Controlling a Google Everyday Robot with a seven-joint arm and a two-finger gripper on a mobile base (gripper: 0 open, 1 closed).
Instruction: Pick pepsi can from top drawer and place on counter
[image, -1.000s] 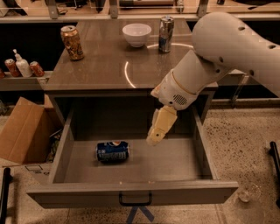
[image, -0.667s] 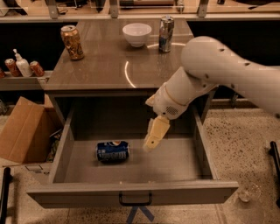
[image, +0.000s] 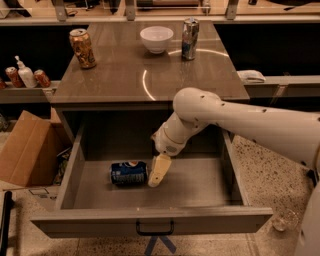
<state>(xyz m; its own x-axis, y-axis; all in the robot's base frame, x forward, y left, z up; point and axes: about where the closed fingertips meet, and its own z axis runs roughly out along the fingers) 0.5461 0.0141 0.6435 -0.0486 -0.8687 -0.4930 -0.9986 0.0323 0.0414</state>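
The pepsi can (image: 128, 172) lies on its side on the floor of the open top drawer (image: 150, 220), left of its middle. My gripper (image: 158, 172) hangs inside the drawer on the white arm, with its cream fingers right beside the can's right end. The counter (image: 125, 75) is the glossy grey-brown top above the drawer.
On the counter stand an orange-gold can (image: 82, 48) at the left, a white bowl (image: 156, 39) at the back and a taller silver-blue can (image: 189, 38) beside it. A cardboard box (image: 25, 150) sits on the floor to the left. The drawer has a small black handle (image: 155, 229).
My arm has swung left and lower into the drawer, bringing the gripper from the drawer's middle right to just beside the can. The can has not moved.
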